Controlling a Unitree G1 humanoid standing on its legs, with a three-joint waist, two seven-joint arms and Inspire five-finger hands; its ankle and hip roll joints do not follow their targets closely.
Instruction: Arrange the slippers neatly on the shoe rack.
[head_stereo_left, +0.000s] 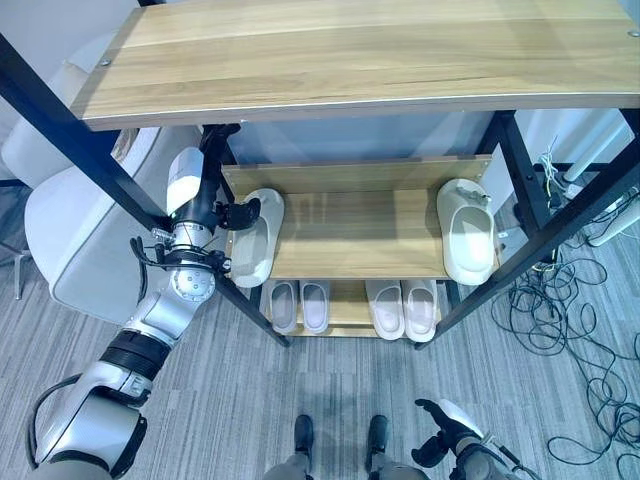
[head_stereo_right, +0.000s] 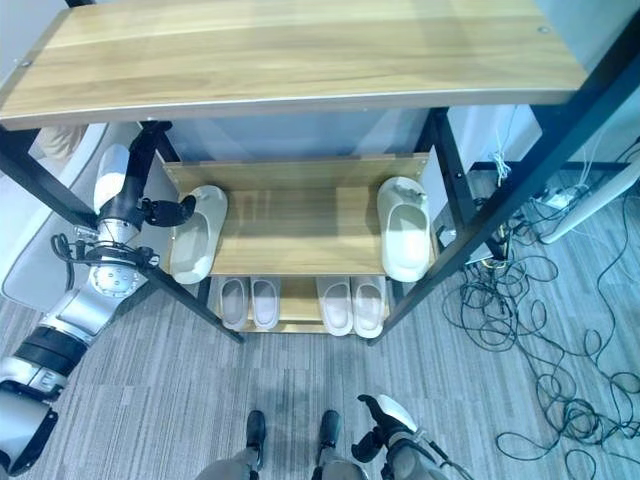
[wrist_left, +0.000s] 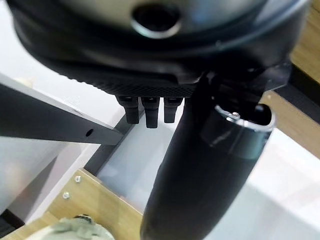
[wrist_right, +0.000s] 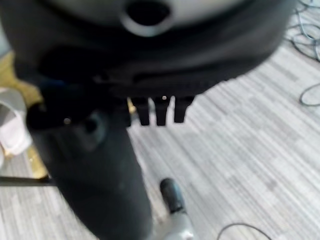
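A pale slipper (head_stereo_left: 255, 240) lies at the left end of the rack's middle shelf (head_stereo_left: 355, 235), toe away from me. My left hand (head_stereo_left: 232, 214) reaches in past the rack's left post and moves near that slipper's left rim, fingers relaxed and open; the left wrist view shows the slipper's edge (wrist_left: 75, 231) just past the thumb (wrist_left: 210, 165). A second pale slipper (head_stereo_left: 465, 232) lies at the shelf's right end. On the bottom shelf stand a small pair (head_stereo_left: 300, 305) and a larger pair (head_stereo_left: 403, 308). My right hand (head_stereo_left: 440, 425) hangs low near the floor, open and holding nothing.
The rack's wide wooden top shelf (head_stereo_left: 350, 50) overhangs the lower shelves. Black frame posts (head_stereo_left: 120, 180) slant beside my left arm. A white padded seat (head_stereo_left: 70, 230) stands left of the rack. Tangled cables (head_stereo_left: 560, 310) cover the grey floor on the right.
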